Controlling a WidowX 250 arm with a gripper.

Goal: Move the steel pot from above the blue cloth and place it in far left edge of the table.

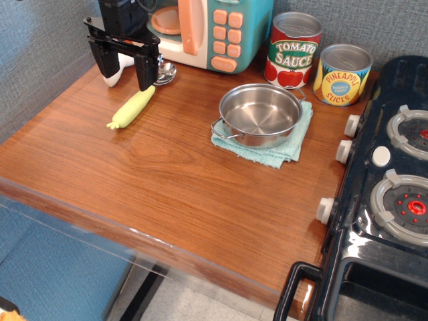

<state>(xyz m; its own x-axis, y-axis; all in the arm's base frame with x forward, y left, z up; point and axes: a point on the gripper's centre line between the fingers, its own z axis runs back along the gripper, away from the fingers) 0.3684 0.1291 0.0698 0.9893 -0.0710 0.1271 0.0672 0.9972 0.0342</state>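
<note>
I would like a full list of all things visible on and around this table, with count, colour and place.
steel pot: 1, silver, on the blue cloth
blue cloth: 1, aqua, right of centre
table: 1, brown wood
spoon handle: 1, yellow-green, far left
spoon: 1, silver, by the microwave
toy microwave: 1, teal and peach, back
tomato sauce can: 1, red, back
pineapple can: 1, yellow, back right
toy stove: 1, black, right
gripper: 1, black, jaws open, above far left

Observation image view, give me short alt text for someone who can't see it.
A steel pot sits on a blue cloth on a wooden table. The open gripper hangs at the far left, above a spoon.
</note>
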